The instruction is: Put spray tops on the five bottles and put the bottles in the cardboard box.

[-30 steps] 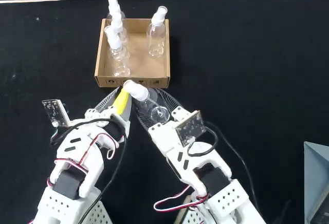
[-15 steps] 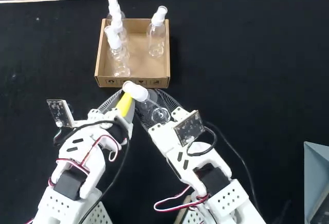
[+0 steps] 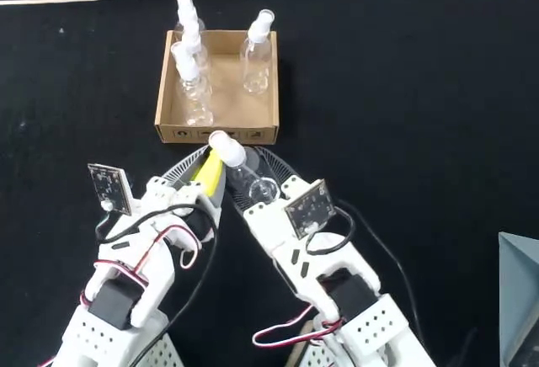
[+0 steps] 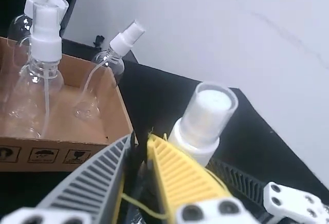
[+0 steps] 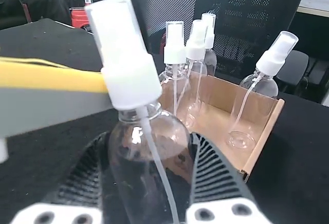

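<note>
The cardboard box (image 3: 217, 134) stands at the far side of the black table. It holds several clear bottles with white spray tops, three along one side (image 3: 192, 81) and one opposite (image 3: 257, 55). Just before the box, my right gripper (image 3: 251, 173) is shut on a fifth clear bottle (image 5: 146, 152) and holds it tilted toward the box. A white spray top (image 3: 226, 148) sits on the bottle's neck. My left gripper (image 3: 200, 158) is shut, and its yellow finger (image 4: 177, 172) lies against the collar of the spray top (image 4: 205, 116).
A grey-blue container corner (image 3: 518, 300) shows at the near right edge of the table. Bare black table (image 3: 404, 89) lies to the right of the box and beyond both arms. The two arms stand close side by side.
My left arm has shifted a little to the right and its wrist has turned. The spray top has moved slightly to the right. My right arm has hardly moved.
</note>
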You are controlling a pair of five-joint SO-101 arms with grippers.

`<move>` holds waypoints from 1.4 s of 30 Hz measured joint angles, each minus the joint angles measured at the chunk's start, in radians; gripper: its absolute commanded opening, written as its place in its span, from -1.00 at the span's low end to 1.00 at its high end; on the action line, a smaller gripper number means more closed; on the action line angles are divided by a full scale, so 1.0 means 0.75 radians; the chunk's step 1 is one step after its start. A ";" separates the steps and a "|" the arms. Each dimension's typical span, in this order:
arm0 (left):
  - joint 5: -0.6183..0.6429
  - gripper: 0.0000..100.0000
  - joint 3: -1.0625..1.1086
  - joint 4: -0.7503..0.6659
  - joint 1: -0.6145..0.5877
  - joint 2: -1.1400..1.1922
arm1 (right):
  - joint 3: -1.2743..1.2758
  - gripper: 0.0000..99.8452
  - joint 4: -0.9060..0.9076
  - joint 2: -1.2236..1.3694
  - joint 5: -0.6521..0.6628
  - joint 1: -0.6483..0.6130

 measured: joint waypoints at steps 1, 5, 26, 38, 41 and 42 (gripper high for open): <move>-0.025 -0.91 0.000 0.000 0.006 0.000 | 0.000 -0.98 0.000 0.000 0.000 0.002; -0.168 -0.91 0.000 0.000 0.047 -0.002 | 0.000 -0.98 0.014 0.000 0.000 0.004; -0.239 -0.91 -0.027 0.000 0.039 -0.055 | 0.000 -0.98 0.025 -0.002 0.000 0.002; -0.329 -0.91 -0.027 0.027 0.096 -0.063 | 0.000 -0.98 0.029 -0.002 0.000 0.004; -0.393 -0.91 -0.027 0.055 0.104 -0.072 | 0.000 -0.98 0.035 0.000 0.000 0.004; -0.401 -0.92 -0.029 0.063 0.106 -0.072 | 0.000 -0.98 0.035 0.000 0.000 0.004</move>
